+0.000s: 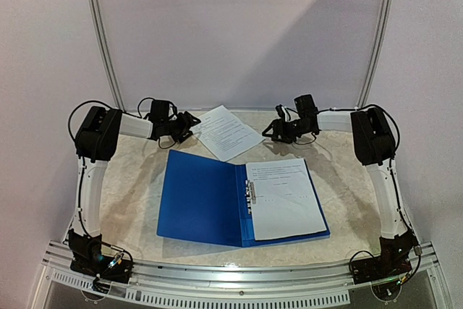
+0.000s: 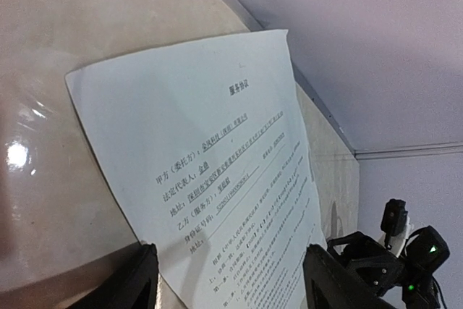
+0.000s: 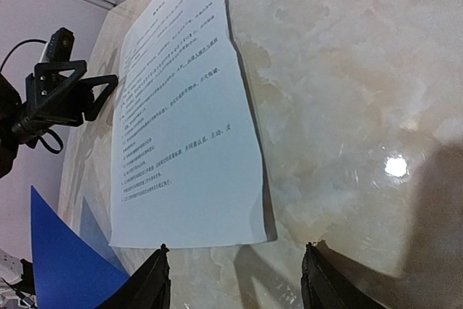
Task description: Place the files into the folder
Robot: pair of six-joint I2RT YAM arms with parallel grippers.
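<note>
From above, the open folder (image 1: 202,197) holds a filed sheet (image 1: 284,199). A loose sheet (image 1: 226,132) lies between the left gripper (image 1: 192,127) and the right gripper (image 1: 273,129).

Left wrist: fingers (image 2: 134,280) spread, paper just ahead, probably untouched.

Right wrist: fingers (image 3: 148,284) parted, paper's edge just beyond them.

One blue folder (image 1: 199,197), two printed paper files (image 1: 226,132) (image 1: 286,204), two robot arms (image 1: 90,186) (image 1: 383,189)
</note>
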